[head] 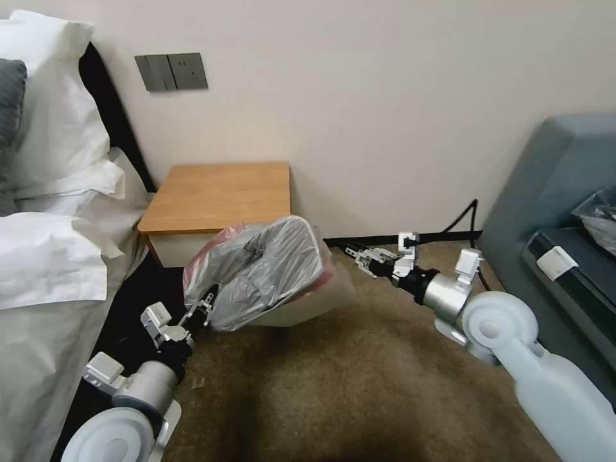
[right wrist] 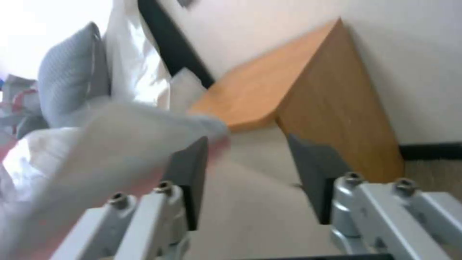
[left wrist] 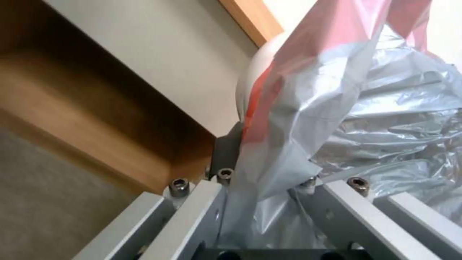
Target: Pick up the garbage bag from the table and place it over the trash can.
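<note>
I've got the garbage bag [head: 256, 273] draped over the trash can [head: 314, 301], which sits tipped on the carpet [head: 333, 385] right in front of the nightstand; the bin leans with its mouth toward my left side, and the silvery plastic with its pink rim [head: 218, 240] covers most of the opening and the upper wall. My left claw [head: 204, 307] is down low at the bag's near edge, and on the left wrist camera I see its fingers [left wrist: 219, 202] pressed together on a fold of the garbage bag [left wrist: 337, 119], the film bunched between them, with the pink rim band running up past the bin's pale wall [left wrist: 248, 90]. The tabletop [head: 218, 196] behind is orange-brown wood, with the white drawer front [head: 176, 247] just showing beside the bag. My right claw [head: 359, 253] hangs off to the right of the trash can, near it but apart, well above the carpet. From the right wrist camera its dark fingers [right wrist: 190, 180] stand spread, gripping nothing, with the bin's cream side between them farther off, and a blurred edge of bag [right wrist: 110, 144] on one side. The bed [head: 51, 256] with white linen lies at my left, a blue-grey sofa [head: 558, 212] at my right.
</note>
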Robot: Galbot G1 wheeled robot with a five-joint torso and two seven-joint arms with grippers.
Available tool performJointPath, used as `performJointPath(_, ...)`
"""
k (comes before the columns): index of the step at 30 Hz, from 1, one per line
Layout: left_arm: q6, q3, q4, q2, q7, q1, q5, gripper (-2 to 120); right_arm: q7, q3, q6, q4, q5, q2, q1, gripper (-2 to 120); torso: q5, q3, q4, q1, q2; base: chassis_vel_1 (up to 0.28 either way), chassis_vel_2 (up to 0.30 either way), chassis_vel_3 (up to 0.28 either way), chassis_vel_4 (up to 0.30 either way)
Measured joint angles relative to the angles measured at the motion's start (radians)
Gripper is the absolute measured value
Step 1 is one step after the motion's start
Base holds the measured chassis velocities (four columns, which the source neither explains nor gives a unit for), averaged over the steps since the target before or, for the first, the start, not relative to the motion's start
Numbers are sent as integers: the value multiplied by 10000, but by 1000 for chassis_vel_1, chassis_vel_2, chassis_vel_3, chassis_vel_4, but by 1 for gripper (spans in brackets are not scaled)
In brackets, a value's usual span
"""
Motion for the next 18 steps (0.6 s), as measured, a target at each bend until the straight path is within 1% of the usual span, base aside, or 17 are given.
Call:
performJointPath(1, -64, 29, 58, 37, 114, -18, 455, 7, -57, 201, 25, 108, 31, -54, -5, 57, 0, 0, 0, 0, 0, 0, 0, 0, 0)
performJointPath(2, -176, 53, 162, 93, 377, -24, 1062, 7, -171, 398, 55, 211, 52, -178, 28, 60, 0, 0, 0, 0, 0, 0, 0, 0, 0)
performJointPath(3, -176, 53, 162, 93, 377, -24, 1062, 7, -171, 398, 55, 211, 52, -178, 28, 60, 0, 0, 0, 0, 0, 0, 0, 0, 0)
performJointPath(4, -268, 74, 246, 157, 602, -26, 1584, 7, -295, 519, 72, 278, 62, -316, 103, 65, 1, 0, -1, 0, -1, 0, 0, 0, 0)
performJointPath(6, -518, 149, 391, 341, 1060, -6, 2667, 7, -743, 656, 107, 461, 71, -843, 461, 75, -1, 0, -1, 0, 0, 0, 0, 0, 0)
performJointPath(7, -613, 167, 440, 407, 1247, 18, 3019, 7, -1012, 599, 114, 515, 65, -1123, 656, 78, 0, 0, 0, 0, 0, 0, 0, 0, 0)
performJointPath(8, -613, 167, 440, 407, 1247, 18, 3019, 7, -1012, 599, 114, 515, 65, -1123, 656, 78, 0, 0, 0, 0, 0, 0, 0, 0, 0)
performJointPath(9, -677, 191, 468, 468, 1387, 46, 3284, 7, -1292, 467, 114, 559, 42, -1414, 900, 84, -2, 0, 0, 0, 0, 0, 0, 0, 0)
performJointPath(10, -743, 236, 494, 544, 1561, 88, 3649, 7, -1707, 99, 101, 561, -13, -1796, 1358, 89, -3, -1, -2, 0, 1, 0, 0, 0, 0)
performJointPath(11, -788, 264, 510, 578, 1659, 110, 3852, 7, -1930, -244, 85, 521, -70, -1993, 1725, 93, -1, -1, -2, 0, 0, 0, 0, 0, 0)
performJointPath(12, -788, 264, 510, 578, 1659, 110, 3852, 7, -1930, -244, 85, 521, -70, -1993, 1725, 93, -1, -1, -2, 0, 0, 0, 0, 0, 0)
performJointPath(13, -850, 289, 533, 605, 1760, 132, 4099, 7, -2121, -669, 67, 441, -174, -2158, 2159, 96, -2, -1, -2, 0, 0, 0, 0, 0, 0)
performJointPath(14, -960, 336, 578, 631, 1946, 170, 4568, 7, -2438, -1713, 50, 228, -468, -2392, 3363, 99, 0, 0, 0, 0, 0, 0, 0, 0, 0)
performJointPath(15, -960, 336, 578, 631, 1946, 170, 4568, 7, -2438, -1713, 50, 228, -468, -2392, 3363, 99, 0, 0, 0, 0, 0, 0, 0, 0, 0)
performJointPath(16, -987, 355, 582, 635, 2005, 185, 4723, 7, -2546, -2199, 50, 150, -593, -2421, 3889, 100, -4, 0, 4, 0, 0, 0, 0, 0, 0)
performJointPath(17, -1038, 383, 585, 637, 2097, 211, 4999, 7, -2628, -3253, 29, 33, -820, -2375, 4820, 100, -4, 1, 4, 0, 0, 0, 0, 0, 0)
performJointPath(18, -1038, 383, 585, 637, 2097, 211, 4999, 7, -2628, -3253, 29, 33, -820, -2375, 4820, 100, -4, 1, 4, 0, 0, 0, 0, 0, 0)
